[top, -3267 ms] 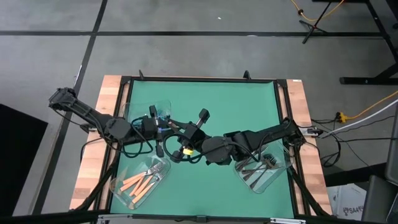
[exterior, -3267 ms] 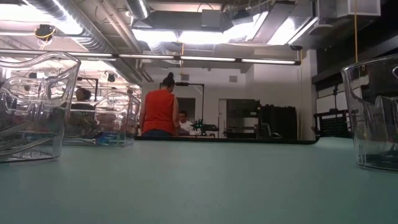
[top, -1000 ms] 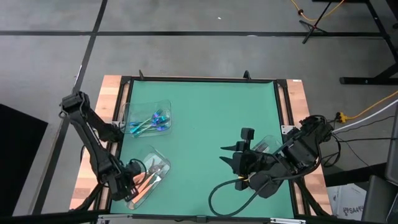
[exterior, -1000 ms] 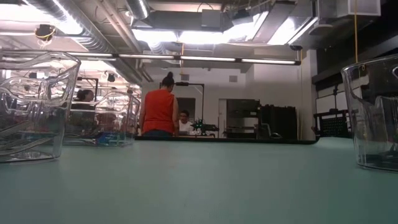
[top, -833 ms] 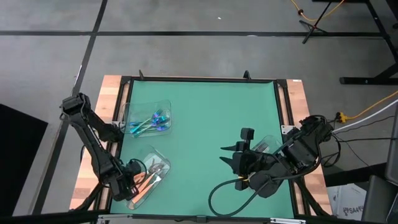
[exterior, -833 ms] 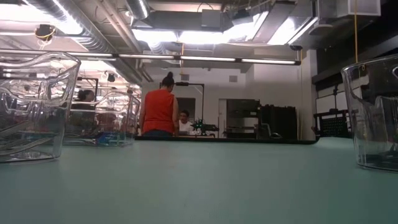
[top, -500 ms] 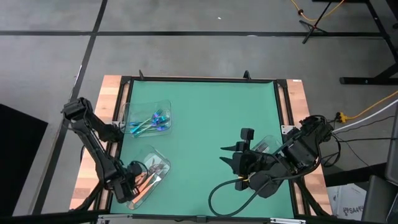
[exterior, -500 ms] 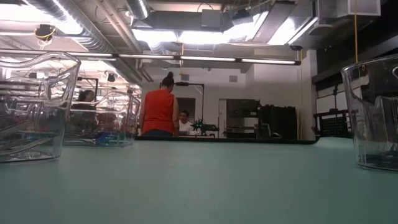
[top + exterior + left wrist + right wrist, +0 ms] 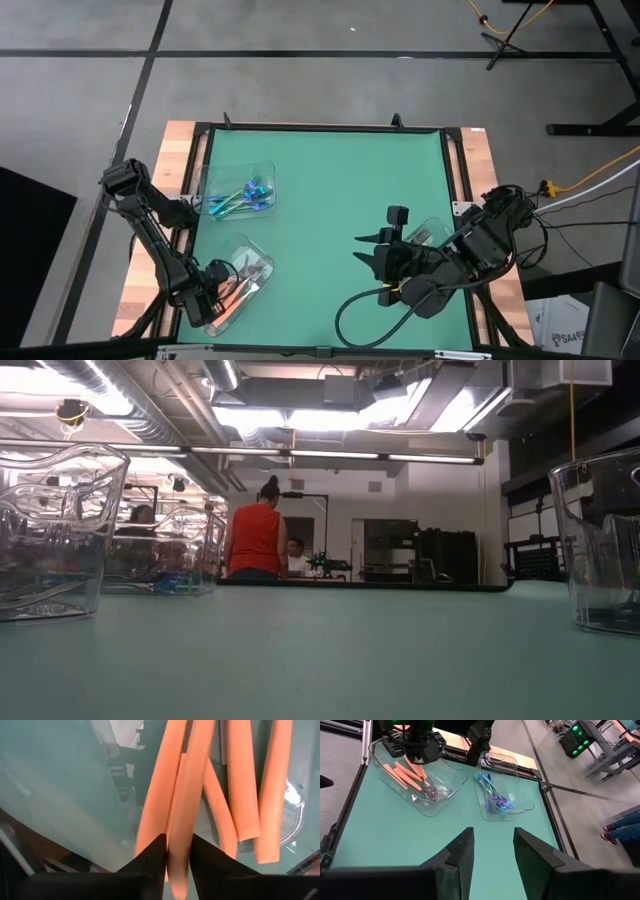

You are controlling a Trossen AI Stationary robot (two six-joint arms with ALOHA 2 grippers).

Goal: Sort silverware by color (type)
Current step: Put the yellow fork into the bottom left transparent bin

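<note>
Several orange-handled forks (image 9: 232,290) lie in the clear tray (image 9: 262,262) at the near left. My left gripper (image 9: 205,296) reaches down into that tray and is part open around one orange fork (image 9: 187,795). Blue-teal forks (image 9: 245,195) lie in the far-left tray (image 9: 205,180). A third tray (image 9: 428,232) with dark forks sits at the right, mostly hidden under my right arm. My right gripper (image 9: 362,252) hangs open and empty, high over the table's near right. My left gripper has an orange fork's handle (image 9: 179,845) between its two fingers (image 9: 150,860), near the handle's free end. The fingers come from above, pointing down, and stand across the handle. The fork lies among the other orange handles in the tray; whether it is lifted I cannot tell.
The green mat (image 9: 330,180) lies bare in the middle between the trays. In the low view the clear trays' walls (image 9: 50,530) (image 9: 605,540) stand at both sides. People stand in the room beyond the far edge. A black cable (image 9: 350,310) loops near the front edge.
My left gripper has sunk a long way, down into the near-left tray among the orange forks.
</note>
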